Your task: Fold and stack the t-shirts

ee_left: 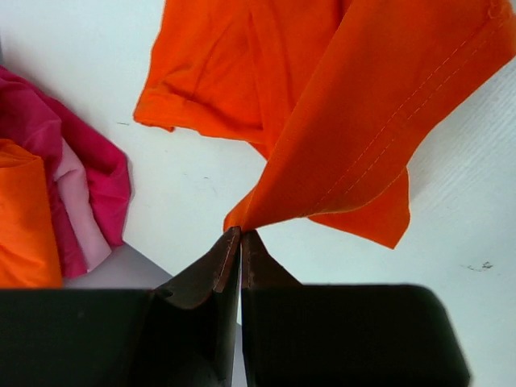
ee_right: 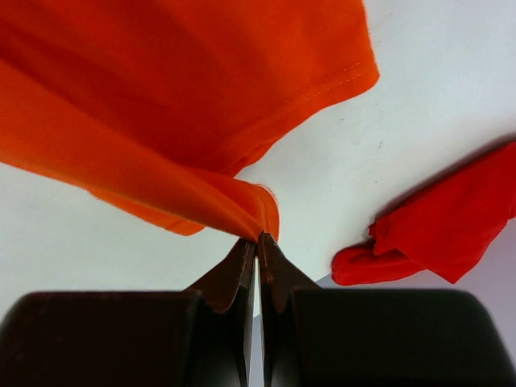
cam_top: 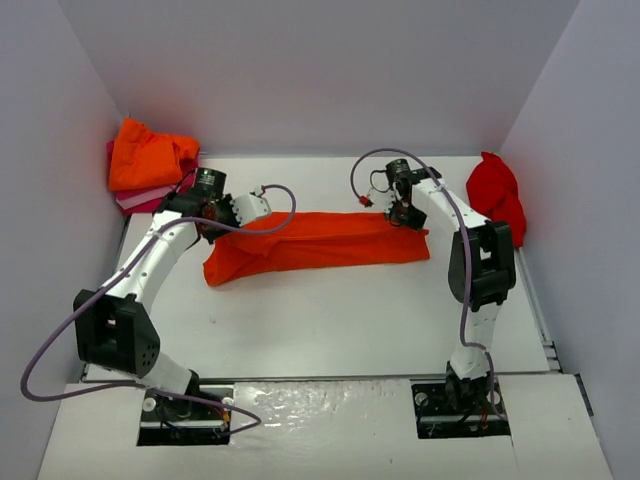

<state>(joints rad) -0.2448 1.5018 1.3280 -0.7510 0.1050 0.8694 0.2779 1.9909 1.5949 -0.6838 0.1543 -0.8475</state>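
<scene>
A: Anything around the work?

B: At the far left corner, a crumpled orange garment heaped on folded pink and magenta cloth. Against the right wall, a bunched red garment, slumped at the table's edge. Both well apart from the middle of the white table, each just beyond one arm.

A: And the long orange-red t-shirt?

B: Lies across the middle of the table as a long band, folded lengthwise, held at both far corners. Wider and more rumpled at the left end, squarer at the right. Thin, matte, soft cloth, with a double row of stitching along the hem in the left wrist view.

A: Left tool?

B: Clamped on a gathered corner of the shirt, tips pressed together, cloth fanning out and away from them.

A: Right tool?

B: Likewise clamped tight, on a rolled fold of the shirt's edge, with the red garment off to its right.
</scene>
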